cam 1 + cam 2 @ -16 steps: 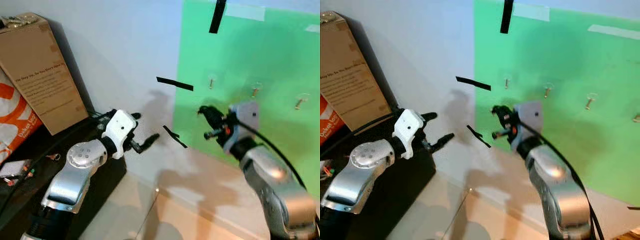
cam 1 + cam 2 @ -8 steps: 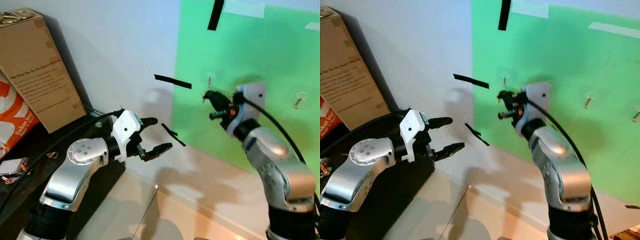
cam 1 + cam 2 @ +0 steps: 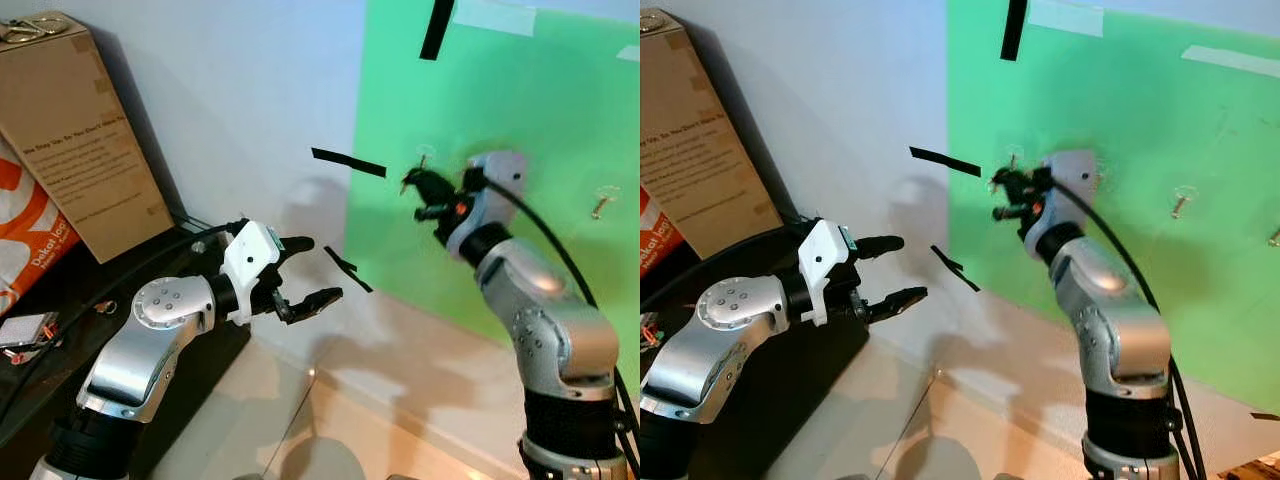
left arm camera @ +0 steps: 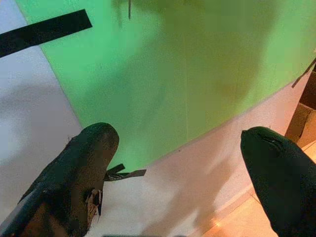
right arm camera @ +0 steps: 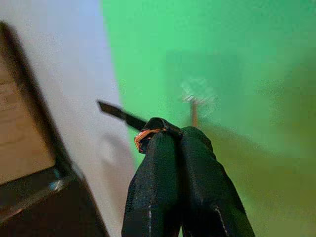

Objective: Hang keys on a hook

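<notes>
Here the right gripper [image 5: 170, 136], pinched on the keys [image 5: 143, 137], sits just beside a hook [image 5: 193, 111]; left gripper [image 3: 305, 270] wide apart

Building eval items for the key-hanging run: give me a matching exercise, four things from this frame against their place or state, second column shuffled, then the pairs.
Things:
1. right gripper
2. left gripper
3. cardboard box
4. black tape strip

Places or states:
A. open, empty, held out low in front of the wall
B. stuck across the edge where the white wall meets the green sheet
C. leaning against the wall on the robot's left
D. shut on a small orange-and-metal piece, raised close to the nearest hook

Pairs: 1-D, 2-A, 3-C, 4-B
</notes>
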Robot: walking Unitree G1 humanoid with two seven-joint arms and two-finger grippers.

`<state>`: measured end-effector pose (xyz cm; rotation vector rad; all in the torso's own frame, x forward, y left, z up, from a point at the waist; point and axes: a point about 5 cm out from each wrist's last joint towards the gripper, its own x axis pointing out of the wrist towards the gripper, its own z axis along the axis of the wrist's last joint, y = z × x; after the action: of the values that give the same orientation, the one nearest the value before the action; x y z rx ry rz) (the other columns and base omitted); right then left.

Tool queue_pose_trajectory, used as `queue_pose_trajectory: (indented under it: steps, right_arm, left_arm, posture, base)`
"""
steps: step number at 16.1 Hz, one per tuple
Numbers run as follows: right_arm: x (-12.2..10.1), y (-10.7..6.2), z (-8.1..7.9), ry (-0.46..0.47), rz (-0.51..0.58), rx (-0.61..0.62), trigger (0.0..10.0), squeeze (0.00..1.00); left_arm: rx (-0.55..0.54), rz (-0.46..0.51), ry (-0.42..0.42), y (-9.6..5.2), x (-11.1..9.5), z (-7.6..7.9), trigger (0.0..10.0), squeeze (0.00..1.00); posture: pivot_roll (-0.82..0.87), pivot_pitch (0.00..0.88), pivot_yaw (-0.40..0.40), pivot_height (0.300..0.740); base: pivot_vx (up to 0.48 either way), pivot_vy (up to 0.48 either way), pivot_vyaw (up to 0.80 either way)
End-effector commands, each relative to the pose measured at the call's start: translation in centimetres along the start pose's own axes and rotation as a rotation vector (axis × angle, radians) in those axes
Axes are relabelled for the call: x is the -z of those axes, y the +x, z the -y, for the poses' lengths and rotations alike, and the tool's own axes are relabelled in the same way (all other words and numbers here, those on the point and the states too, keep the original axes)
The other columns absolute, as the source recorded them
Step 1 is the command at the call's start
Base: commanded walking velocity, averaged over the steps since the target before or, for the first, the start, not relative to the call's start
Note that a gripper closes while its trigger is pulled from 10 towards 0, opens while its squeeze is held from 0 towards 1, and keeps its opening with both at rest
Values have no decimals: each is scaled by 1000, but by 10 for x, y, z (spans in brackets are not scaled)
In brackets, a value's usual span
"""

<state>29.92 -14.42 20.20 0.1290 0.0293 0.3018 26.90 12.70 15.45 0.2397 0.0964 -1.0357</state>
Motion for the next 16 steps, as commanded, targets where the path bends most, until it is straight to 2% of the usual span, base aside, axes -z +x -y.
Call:
queue_pose_trajectory:
  steps: [1, 7, 16]
  right_arm:
    - [-2, 2, 1, 19, 16, 8, 10000, 0]
    - [-5, 6, 4, 39, 29, 28, 10000, 0]
    - [6, 14, 7, 13, -57, 77, 10000, 0]
  left_arm:
    - [15, 7, 18, 0, -5, 2, 10000, 0]
    - [21, 5, 15, -1, -4, 2, 10000, 0]
    - [35, -7, 17, 1, -3, 3, 10000, 0]
  posture:
    - [-54, 0, 4, 740]
    - [-51, 0, 4, 740]
    - [-48, 0, 3, 740]
  base:
    - [0, 0, 0]
    - [0, 0, 0]
    - [0, 0, 0]
